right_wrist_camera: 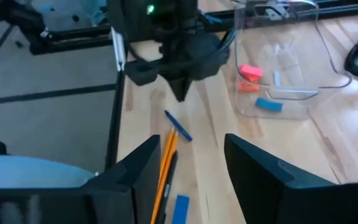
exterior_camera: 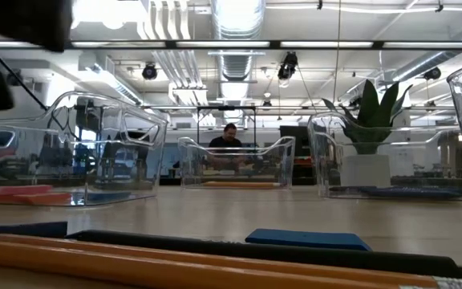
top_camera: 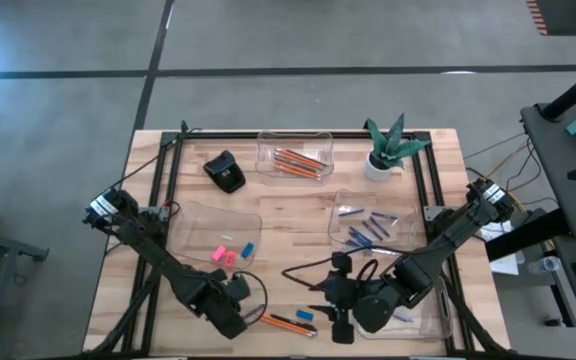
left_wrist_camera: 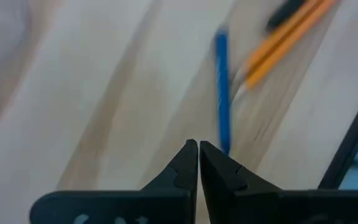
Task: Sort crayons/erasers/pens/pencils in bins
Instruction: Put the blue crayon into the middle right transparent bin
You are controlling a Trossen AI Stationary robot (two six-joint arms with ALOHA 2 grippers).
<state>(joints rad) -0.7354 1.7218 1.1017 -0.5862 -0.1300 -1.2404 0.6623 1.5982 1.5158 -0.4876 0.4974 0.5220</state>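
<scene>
The left gripper hangs low over the near edge of the wooden counter, its fingers pressed together and holding nothing; their tips sit just beside one end of a slim blue pen that lies loose on the wood. Next to that pen lie two orange pencils side by side with a black pen along them, and a small blue eraser just beside them. The right gripper hovers close by over the same cluster, its fingers partly open and empty. Four clear bins stand on the counter: one near the left arm holds pink and blue erasers, one at the far side holds orange pencils, one by the potted plant holds dark blue crayons, and one lies partly under the right arm. A black lump-shaped object rests beside the pencil bin
</scene>
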